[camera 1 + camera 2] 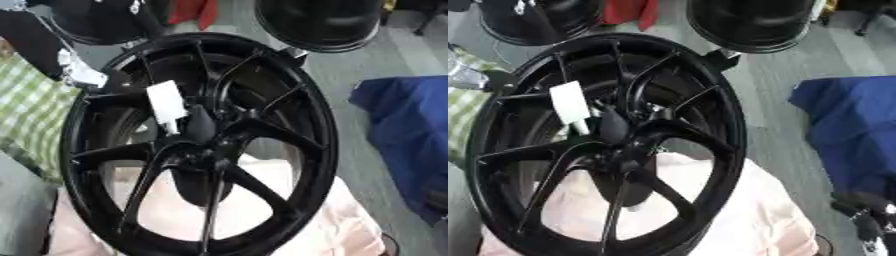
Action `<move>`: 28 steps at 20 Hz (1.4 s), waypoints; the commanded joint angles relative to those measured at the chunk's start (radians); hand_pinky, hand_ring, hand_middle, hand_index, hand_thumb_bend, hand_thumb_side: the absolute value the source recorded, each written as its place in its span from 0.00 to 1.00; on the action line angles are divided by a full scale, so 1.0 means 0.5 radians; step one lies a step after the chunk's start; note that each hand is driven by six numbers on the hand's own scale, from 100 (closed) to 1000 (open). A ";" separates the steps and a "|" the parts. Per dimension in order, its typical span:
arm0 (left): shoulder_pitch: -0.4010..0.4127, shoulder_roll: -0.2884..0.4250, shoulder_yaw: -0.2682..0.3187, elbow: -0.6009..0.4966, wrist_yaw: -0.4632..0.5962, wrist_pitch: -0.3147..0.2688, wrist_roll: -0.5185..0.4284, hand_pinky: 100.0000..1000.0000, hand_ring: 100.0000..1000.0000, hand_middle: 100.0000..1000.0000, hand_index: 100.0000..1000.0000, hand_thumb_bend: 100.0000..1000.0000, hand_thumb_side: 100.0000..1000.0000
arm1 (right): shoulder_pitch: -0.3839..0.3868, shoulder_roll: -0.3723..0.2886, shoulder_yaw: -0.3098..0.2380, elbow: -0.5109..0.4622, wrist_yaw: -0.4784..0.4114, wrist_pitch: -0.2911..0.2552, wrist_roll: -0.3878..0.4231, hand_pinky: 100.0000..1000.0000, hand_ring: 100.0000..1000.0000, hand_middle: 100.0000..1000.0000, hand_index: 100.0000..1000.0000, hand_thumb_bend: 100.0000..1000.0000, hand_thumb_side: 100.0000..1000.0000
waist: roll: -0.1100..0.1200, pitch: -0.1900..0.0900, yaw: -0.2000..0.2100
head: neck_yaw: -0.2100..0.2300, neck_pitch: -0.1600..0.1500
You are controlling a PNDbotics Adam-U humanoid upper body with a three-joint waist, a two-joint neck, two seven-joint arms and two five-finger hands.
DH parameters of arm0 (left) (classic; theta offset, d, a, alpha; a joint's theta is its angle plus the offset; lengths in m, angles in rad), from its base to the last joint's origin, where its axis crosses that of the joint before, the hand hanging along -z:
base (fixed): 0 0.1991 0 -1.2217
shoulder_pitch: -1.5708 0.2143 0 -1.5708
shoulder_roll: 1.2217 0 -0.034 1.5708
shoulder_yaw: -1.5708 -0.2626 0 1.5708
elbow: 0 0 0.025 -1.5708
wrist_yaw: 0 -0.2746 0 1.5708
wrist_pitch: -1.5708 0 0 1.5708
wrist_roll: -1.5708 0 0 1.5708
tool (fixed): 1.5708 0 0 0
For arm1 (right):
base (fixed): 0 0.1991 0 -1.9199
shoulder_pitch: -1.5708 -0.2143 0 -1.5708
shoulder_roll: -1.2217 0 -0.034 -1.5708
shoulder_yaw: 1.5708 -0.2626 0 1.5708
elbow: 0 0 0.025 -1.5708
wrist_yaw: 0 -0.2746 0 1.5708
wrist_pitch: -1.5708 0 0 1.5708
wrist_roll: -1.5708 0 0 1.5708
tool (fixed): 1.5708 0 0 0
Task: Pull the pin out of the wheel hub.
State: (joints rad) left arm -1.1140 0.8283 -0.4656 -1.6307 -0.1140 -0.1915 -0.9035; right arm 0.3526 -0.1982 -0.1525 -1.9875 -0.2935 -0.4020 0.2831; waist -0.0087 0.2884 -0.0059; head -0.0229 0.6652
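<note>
**A:** Whereabouts of the pin [166, 104]?

**B:** Up against the wheel hub [199, 150], just left of and above its middle. White, blocky, narrower at the lower end, where it seems to enter the hub. Easy to pick out against the black spokes.

**A:** And the wheel [317, 125] itself?

**B:** Lying face up on a pink cloth [346, 222]. Looks free to rock or slide if tugged sideways.

**A:** Anything holding the pin yet?

**B:** Apparently not. Only a dark, pointed shape just beside it, black on black; impossible to call that a hand. The left hand is by the wheel's upper left rim.

**A:** The right hand [870, 227]?

**B:** Probably that black and silver form low in the right corner of the right eye view, well apart from the wheel and holding nothing visible. Open or closed, cannot tell.

**A:** So, how to do the pull well?

**B:** Come in from above, between the spokes. Pinch the broad white upper part, not the thin end. Then draw straight along the pin's own line, up and away from the hub, never across it. Go slowly, and ease off if the wheel begins to tip.

**A:** Risks?

**B:** Snagging a spoke, or dragging the wheel off the cloth.
</note>
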 commanded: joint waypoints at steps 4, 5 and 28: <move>-0.033 -0.013 -0.042 0.050 -0.042 -0.170 -0.007 0.89 0.81 0.74 0.87 0.42 0.03 | -0.015 -0.031 0.014 -0.025 0.015 0.046 0.019 0.81 0.80 0.62 0.73 0.03 0.37 | 0.001 -0.018 -0.009 | 0.011 -0.019; -0.032 -0.017 -0.054 0.057 -0.047 -0.190 -0.007 0.89 0.81 0.74 0.86 0.45 0.00 | -0.019 -0.031 0.017 -0.025 0.017 0.052 0.021 0.81 0.80 0.62 0.73 0.02 0.37 | 0.001 -0.017 -0.010 | 0.013 -0.020; -0.001 -0.117 -0.163 0.296 -0.240 -0.550 -0.007 0.88 0.80 0.71 0.82 0.41 0.00 | -0.097 0.008 0.054 -0.025 0.063 0.174 0.043 0.81 0.80 0.62 0.73 0.02 0.39 | 0.017 0.039 -0.065 | -0.007 -0.045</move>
State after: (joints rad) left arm -1.1001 0.7498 -0.5536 -1.4781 -0.2310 -0.3321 -0.7809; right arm 0.3034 -0.1884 -0.1229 -1.9875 -0.2664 -0.3171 0.3058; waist -0.0018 0.3221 -0.0364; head -0.0211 0.6562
